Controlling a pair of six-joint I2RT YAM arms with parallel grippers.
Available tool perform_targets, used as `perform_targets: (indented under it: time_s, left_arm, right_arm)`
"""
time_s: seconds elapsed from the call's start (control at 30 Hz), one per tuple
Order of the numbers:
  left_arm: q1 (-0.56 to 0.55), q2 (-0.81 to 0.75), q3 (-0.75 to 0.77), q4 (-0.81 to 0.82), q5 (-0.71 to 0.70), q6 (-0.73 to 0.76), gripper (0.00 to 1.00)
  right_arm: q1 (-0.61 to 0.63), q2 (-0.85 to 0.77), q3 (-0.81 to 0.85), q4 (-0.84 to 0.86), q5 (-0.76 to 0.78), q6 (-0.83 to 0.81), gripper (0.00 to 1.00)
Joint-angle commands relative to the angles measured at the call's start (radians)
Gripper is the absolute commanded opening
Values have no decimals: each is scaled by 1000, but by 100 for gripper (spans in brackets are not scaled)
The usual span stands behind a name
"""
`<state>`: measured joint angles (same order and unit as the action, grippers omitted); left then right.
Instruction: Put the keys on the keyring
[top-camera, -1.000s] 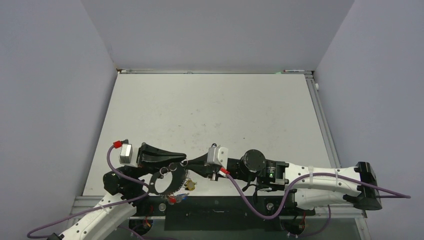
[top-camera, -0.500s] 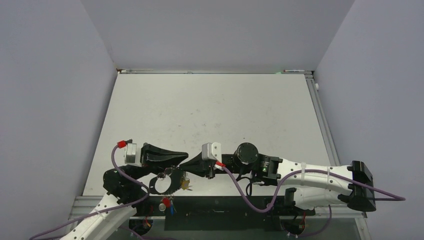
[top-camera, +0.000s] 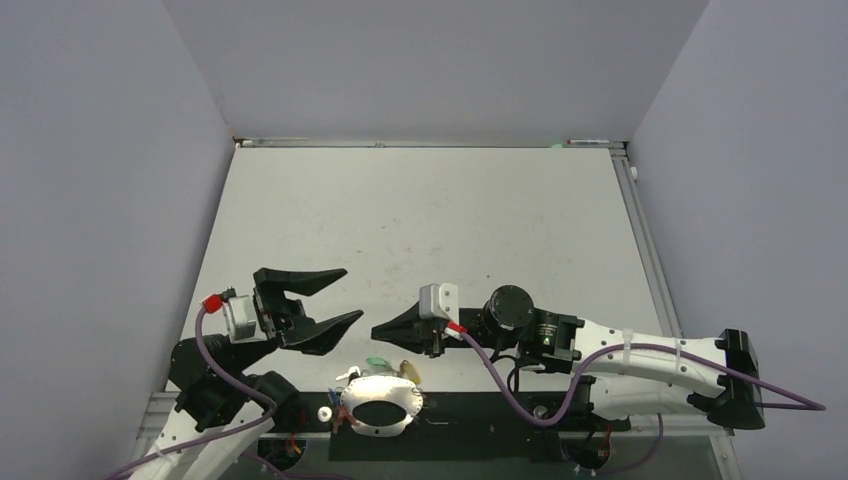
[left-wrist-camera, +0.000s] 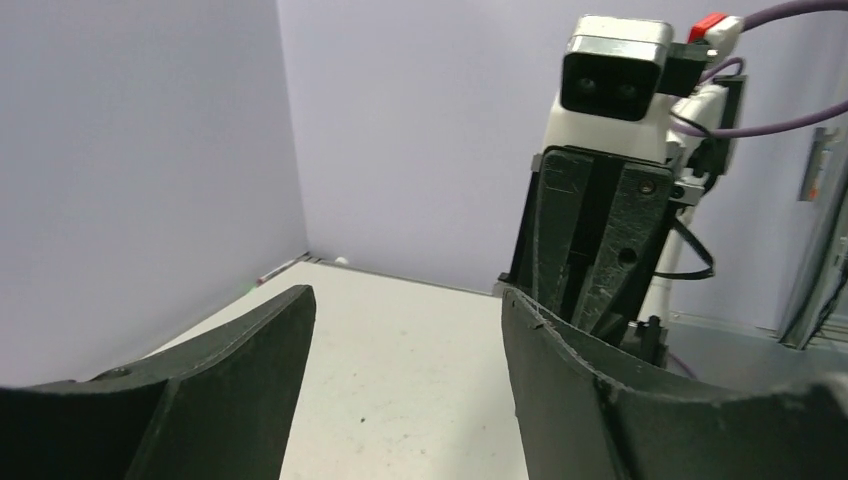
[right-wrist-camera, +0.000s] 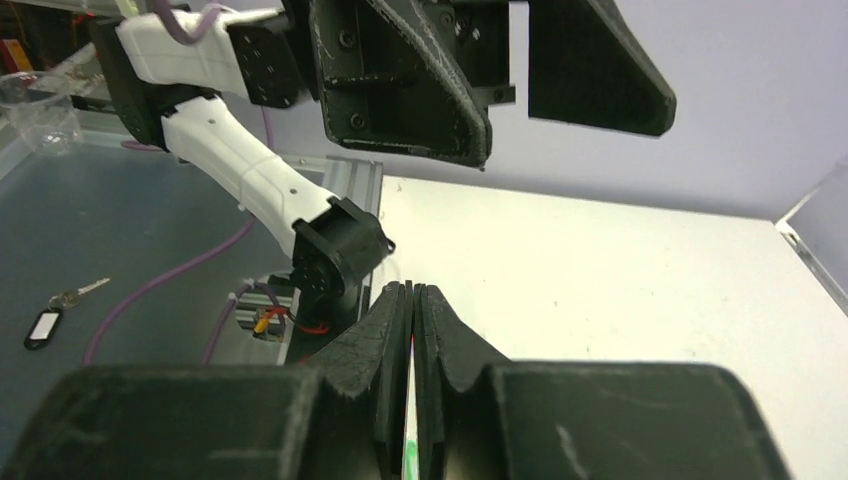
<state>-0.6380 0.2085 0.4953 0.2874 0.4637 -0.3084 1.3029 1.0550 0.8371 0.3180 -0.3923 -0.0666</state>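
Left claw (top-camera: 352, 293) spread wide; right claw (top-camera: 378, 331) pressed closed, tips facing

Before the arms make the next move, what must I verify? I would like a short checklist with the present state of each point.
1. The left pincer is open and empty: ok.
2. The right pincer is shut: ok. Whether it grips anything: cannot tell; only a thin coloured sliver shows between its fingers.
3. The keyring is held: not ok; it lies free at the near edge of the table.
4. The keys are threaded on it: cannot tell; they crowd around it, blurred.
5. The silvery key is on the table: not ok; it lies on the grey surface beside it.
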Motion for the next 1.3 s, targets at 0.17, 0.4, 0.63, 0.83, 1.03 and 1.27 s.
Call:
perform_targets:
  time_s: [0.17, 0.4, 0.63, 0.83, 1.03, 1.27]
  left_arm:
    - [0, 15, 66, -368, -340, 222, 67]
    - [12, 17, -11, -426, -656, 244, 69]
    - [15, 13, -22, -434, -681, 234, 70]
    - [16, 1, -24, -447, -675, 232, 71]
    - [17, -11, -27, -451, -661, 229, 71]
    - [17, -13, -29, -455, -656, 230, 71]
  right_arm:
    - [-7, 41, 16, -205, 647, 267, 18]
    - [-10, 200, 13, -583, 782, 784, 63]
    - [-19, 124, -224, -464, 512, 999, 67]
    - [-24, 62, -349, -362, 403, 1052, 66]
    - [-29, 85, -425, -194, 318, 915, 57]
    - [-23, 150, -452, -81, 213, 892, 55]
